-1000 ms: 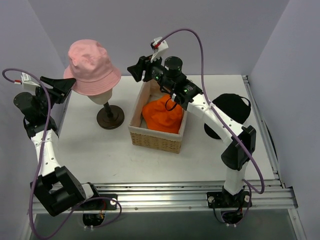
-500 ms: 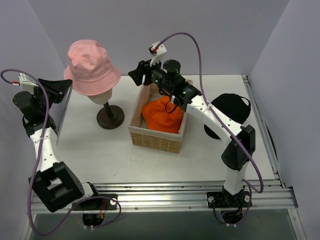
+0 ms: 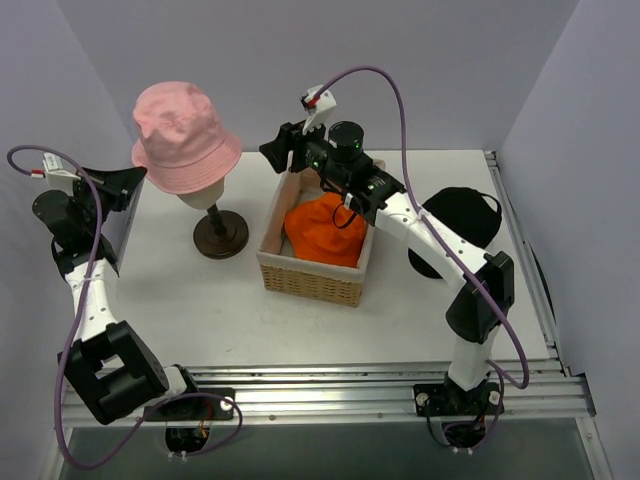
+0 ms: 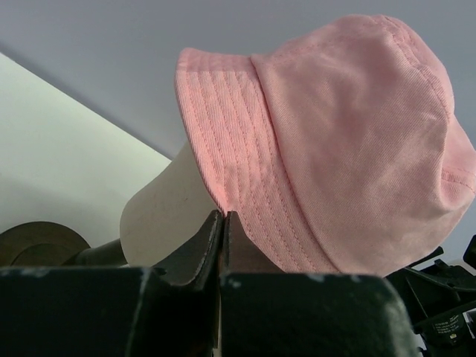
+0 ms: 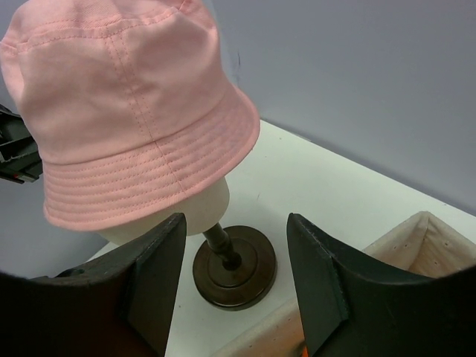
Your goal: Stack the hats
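1. Pink hat sits on the head in the upper left of the top view. Its crown is up and its brim slopes down all round. Its widest spread there runs left to right.
2. We see the left gripper at the left edge of the pink hat, pointing right, its fingers clenched on the lower edge of the brim.
3. We find the right gripper over the far left corner of the basket, aimed left at the pink hat. Its fingers are spread wide and hold nothing, and its own camera frames the stand between them.
4. We see the orange hat crumpled inside the basket at mid-frame, a mound with no clear direction.
5. We see the black cap on the table at the right, partly hidden behind the right arm. We cannot tell which way its bill points.
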Motion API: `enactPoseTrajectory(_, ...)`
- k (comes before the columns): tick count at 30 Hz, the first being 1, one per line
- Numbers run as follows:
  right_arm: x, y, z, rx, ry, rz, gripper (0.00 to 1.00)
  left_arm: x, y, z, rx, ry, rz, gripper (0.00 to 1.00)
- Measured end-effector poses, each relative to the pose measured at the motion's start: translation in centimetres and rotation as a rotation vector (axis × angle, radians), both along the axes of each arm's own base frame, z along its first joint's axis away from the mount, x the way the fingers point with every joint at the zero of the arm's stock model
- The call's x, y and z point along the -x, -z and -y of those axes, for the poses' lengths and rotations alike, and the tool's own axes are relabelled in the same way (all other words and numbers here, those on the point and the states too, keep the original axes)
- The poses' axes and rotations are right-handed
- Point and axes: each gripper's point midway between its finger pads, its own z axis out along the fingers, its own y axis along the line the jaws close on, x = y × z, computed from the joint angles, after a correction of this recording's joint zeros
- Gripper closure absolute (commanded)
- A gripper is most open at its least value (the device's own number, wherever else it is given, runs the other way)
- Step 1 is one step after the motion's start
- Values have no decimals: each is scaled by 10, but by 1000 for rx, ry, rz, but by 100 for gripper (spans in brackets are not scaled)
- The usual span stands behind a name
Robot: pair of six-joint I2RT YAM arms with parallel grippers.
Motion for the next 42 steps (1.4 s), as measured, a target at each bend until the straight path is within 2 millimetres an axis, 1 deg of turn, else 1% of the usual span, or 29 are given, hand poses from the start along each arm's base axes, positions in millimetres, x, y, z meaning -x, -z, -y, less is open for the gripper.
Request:
enactPoseTrajectory(2,0,1,0,1,1,-1,48,0,2,0,-1,0,3,98)
enactPoseTrajectory(3,0,1,0,2,1,-2,48,0,2,0,-1,0,3,94)
enactPoseTrajectory(5,0,2,0,4,2,-4,48,0,2,1,-3,3,5,80)
enactPoseTrajectory(6,0,2,1,4,2,-4,48,1,2,1,-4,4,7,72)
enactPoseTrajectory(7,1,3,1,5,2,-5,47,1,2,1,-6,4,8,53)
enactPoseTrajectory(9,1,4,4,7,8,-7,48,1,2,1,-8,4,8,40)
enactPoseTrajectory(10,1,3,5,7,13,-7,48,1,3,1,-8,3,4,27)
enactPoseTrajectory(11,0,3,8,6,19,-7,48,2,3,1,-10,1,-1,22)
enactPoseTrajectory(12,-1,2,11,8,26,-10,48,3,4,2,-8,-2,-10,11)
enactPoseTrajectory(13,-1,2,14,10,34,-14,48,5,5,1,-11,-10,-21,6)
enactPoseTrajectory(16,-5,3,28,22,62,-40,48,9,5,-3,-20,-52,-56,6)
enactPoseTrajectory(19,-9,11,53,29,114,-80,48,15,-6,-10,-53,-116,-81,6)
enactPoseTrajectory(22,-4,30,79,52,178,-136,48,23,-24,-15,-104,-170,-92,6)
enactPoseTrajectory(24,0,41,91,69,213,-169,48,28,-35,-16,-143,-192,-90,6)
enactPoseTrajectory(27,5,56,108,76,288,-213,49,37,-48,-8,-225,-207,-99,6)
enactPoseTrajectory(29,9,69,118,84,339,-248,49,39,-52,12,-287,-183,-106,6)
enactPoseTrajectory(30,11,77,122,96,361,-265,49,40,-54,27,-318,-158,-102,6)
enactPoseTrajectory(32,13,91,128,122,397,-293,49,46,-53,64,-377,-82,-94,6)
enactPoseTrajectory(34,16,108,133,160,431,-320,49,56,-51,101,-437,-4,-84,6)
enactPoseTrajectory(37,26,129,132,214,444,-348,49,74,-49,145,-502,109,-56,6)
enactPoseTrajectory(39,33,141,130,247,441,-357,48,86,-51,163,-530,163,-24,6)
enactPoseTrajectory(42,43,155,129,292,428,-366,48,106,-50,182,-555,218,18,6)
